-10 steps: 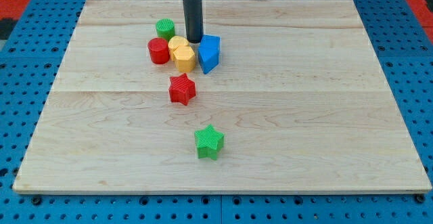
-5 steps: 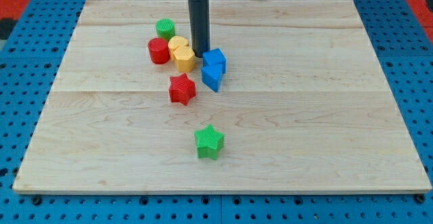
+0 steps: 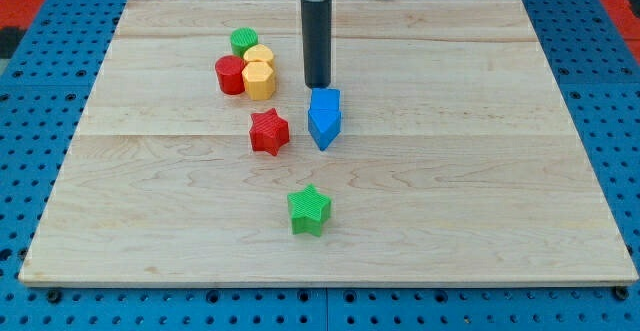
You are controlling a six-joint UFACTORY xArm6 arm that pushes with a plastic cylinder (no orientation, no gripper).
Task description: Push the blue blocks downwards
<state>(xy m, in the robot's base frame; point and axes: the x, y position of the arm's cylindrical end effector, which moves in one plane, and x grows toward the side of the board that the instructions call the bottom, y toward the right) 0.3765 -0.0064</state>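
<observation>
Tip (image 3: pixel 317 85): bare rod end, holding nothing; no jaws to open.
Blue blocks (image 3: pixel 324 117): two, touching, directly below the tip.
Red star (image 3: pixel 269 132): down-left of the tip.
Technique: push centred, straight down, preventing the pair splitting.
</observation>
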